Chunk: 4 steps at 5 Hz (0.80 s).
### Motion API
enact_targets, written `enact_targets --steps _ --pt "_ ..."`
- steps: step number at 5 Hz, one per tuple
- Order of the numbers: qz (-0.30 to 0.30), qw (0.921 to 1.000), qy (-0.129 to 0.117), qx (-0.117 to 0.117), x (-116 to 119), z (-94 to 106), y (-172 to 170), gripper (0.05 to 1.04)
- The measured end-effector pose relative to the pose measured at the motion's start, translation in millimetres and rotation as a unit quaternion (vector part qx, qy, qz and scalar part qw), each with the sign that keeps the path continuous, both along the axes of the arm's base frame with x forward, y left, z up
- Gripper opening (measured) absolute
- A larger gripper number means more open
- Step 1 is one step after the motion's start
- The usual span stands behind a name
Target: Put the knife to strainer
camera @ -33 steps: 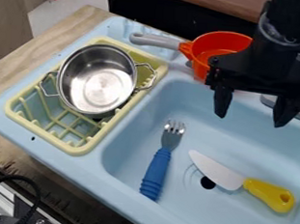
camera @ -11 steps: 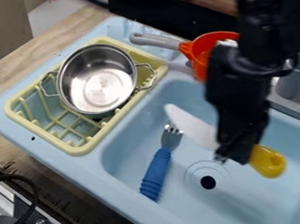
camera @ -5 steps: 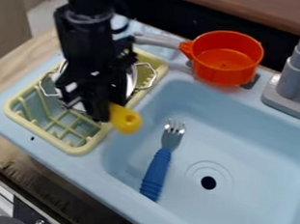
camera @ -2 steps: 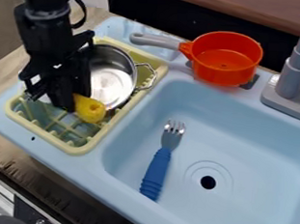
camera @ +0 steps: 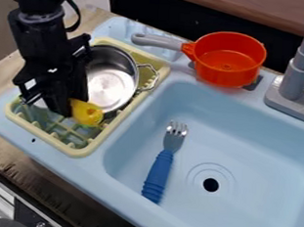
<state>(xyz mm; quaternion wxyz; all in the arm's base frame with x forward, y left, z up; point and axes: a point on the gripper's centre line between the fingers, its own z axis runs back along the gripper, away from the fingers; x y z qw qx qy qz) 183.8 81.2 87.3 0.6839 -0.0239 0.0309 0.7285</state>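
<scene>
So, taking 12 as the top of the view, the black arm point(camera: 39, 26) drops in from about 11 o'clock, pretty steep, and its wrist hangs low over the 9 o'clock side. The gripper point(camera: 47, 105) is down at the yellow strainer point(camera: 80, 152), at roughly 8 o'clock from the metal pot point(camera: 111, 85) sitting in it. It's still clamped on the knife point(camera: 87, 113). The knife's yellow handle pokes out on the gripper's 4 o'clock side, over the strainer, around 7 o'clock from the pot's middle. Most of the blade is hidden, and I can't tell if the knife touches the rack. Blue-handled fork point(camera: 159, 175) lies in the sink point(camera: 257, 147), tines toward 12.
</scene>
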Motion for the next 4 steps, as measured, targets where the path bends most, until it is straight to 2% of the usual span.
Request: enact_targets --steps 2,3,4 --pt "-0.024 0.9994 0.024 0.011 -7.7 -5.3 -4.2 0.914" --pt "-0.025 0.9990 0.036 0.006 -8.7 -6.2 -9.8 1.000" --pt "-0.025 0.9989 0.040 0.003 -7.9 -3.0 -11.6 1.000"
